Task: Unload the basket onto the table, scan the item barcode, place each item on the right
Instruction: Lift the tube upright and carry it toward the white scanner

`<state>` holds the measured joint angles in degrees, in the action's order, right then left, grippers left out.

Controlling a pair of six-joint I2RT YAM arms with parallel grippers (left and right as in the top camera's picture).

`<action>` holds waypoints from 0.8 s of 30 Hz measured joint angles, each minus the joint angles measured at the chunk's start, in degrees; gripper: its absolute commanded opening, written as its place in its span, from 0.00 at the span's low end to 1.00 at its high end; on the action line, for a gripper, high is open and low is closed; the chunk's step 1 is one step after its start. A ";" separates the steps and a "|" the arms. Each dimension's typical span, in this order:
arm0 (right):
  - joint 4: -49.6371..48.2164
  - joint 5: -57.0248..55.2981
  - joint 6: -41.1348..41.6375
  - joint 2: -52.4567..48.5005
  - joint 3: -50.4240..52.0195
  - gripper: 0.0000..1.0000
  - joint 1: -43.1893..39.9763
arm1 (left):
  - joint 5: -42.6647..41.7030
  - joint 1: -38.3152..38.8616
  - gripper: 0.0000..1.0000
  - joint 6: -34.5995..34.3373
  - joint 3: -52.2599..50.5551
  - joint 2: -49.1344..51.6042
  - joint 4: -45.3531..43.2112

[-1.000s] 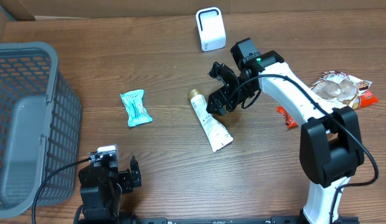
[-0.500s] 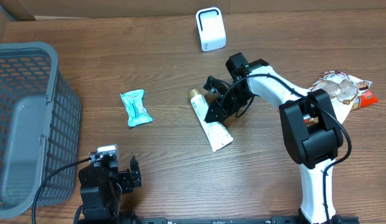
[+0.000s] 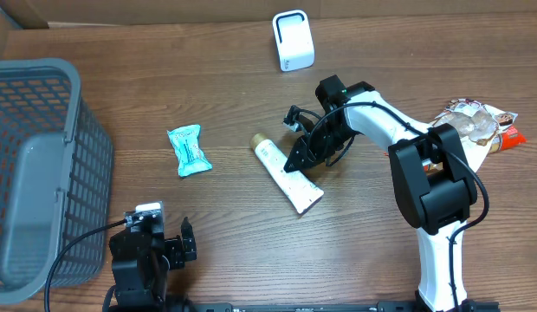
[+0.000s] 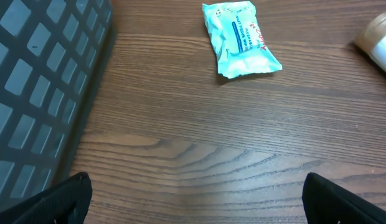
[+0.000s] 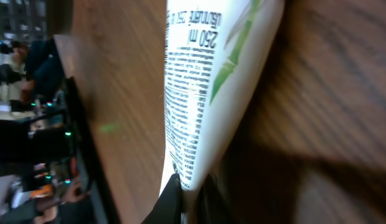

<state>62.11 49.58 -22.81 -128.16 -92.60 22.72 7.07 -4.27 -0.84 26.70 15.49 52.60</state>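
**Right gripper (image 3: 300,161) closed on tube edge; lift and presentation to be prepared**

- Right gripper is seen shut in a thin pinch on the long edge of the white tube (image 3: 274,159), near mid-length. In the wrist view the tube (image 5: 202,93) narrows down into the dark fingers (image 5: 170,202).
- Tube lies flat on the counter (image 3: 208,225), gold cap toward the far left, crimped end toward the near right. "250 ml" and fine print are readable on the face turned to the wrist camera. No barcode can be made out in any view.
- Scanner (image 3: 292,41) stands upright at the far edge, well apart from the tube.
- Left gripper (image 4: 196,183) is parked wide open over bare wood near the basket (image 3: 35,165), holding nothing. Wipes packet (image 3: 189,149) lies well apart from the tube and out of the likely path.

Judgement on doing the step well:
- The hold is shallow, so the lift is best made slowly and straight up. Sag or swing should be watched for.
- If the tube slips, a deeper regrasp across its body is advised.
- The tube should then be carried toward the scanner and rotated until the barcode face meets its front. The scanner must not be nudged.
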 measured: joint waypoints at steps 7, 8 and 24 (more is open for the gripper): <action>2.62 4.04 0.28 1.97 -5.40 0.04 -1.55 | -0.02 0.00 0.99 0.00 -0.02 0.00 0.02; 2.64 4.63 0.26 2.86 -5.70 0.04 -2.03 | -0.02 0.00 0.99 0.00 0.00 0.00 0.00; 3.96 10.36 -5.35 25.35 -6.51 0.04 -11.10 | -0.02 0.00 1.00 0.00 -0.02 0.00 0.00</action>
<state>66.06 59.94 -28.16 -102.80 -99.11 11.62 7.05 -4.27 -0.84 26.68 15.49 52.60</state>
